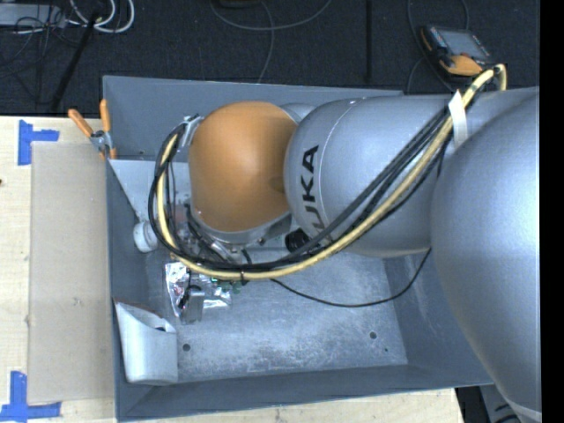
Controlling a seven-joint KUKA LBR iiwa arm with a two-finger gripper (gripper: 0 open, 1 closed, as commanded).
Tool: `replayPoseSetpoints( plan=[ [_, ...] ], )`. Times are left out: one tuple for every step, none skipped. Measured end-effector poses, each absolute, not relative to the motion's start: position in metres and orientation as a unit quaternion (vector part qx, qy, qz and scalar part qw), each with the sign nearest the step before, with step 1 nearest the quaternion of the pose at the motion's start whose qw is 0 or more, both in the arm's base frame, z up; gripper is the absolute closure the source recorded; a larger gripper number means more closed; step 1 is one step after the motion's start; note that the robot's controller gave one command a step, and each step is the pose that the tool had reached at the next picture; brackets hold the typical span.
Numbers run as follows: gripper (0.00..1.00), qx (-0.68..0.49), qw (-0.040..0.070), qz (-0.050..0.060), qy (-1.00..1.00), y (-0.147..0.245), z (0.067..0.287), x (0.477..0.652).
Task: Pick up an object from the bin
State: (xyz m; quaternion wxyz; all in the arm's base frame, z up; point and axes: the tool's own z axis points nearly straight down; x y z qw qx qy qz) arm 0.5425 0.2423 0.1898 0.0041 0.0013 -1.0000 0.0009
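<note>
Shiny crinkled foil (180,287), matt metal bin (308,335)

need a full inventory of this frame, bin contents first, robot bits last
bin: 1, grey metal, centre of the camera view
crumpled foil-like piece: 1, shiny silver, on the bin floor at left, just below the wrist
folded sheet: 1, white-grey, in the bin's near-left corner
small round thing: 1, white, by the left wall, partly behind the cables; kind unclear
handheld devices: 2, orange and black, on the dark floor beyond the bin's far side
orange cover: 1, on the wrist, over the bin's left half
arm: 1, grey, reaching in from the right
cables: a bundle, black and yellow, running along the arm and looping round the wrist
</note>
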Motion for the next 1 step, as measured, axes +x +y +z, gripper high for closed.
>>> replayPoseSetpoints(
  plan=[
    [0.0,-0.04,0.003,0.001,-0.999,0.2101,0.0655,0.5802]
  ],
)
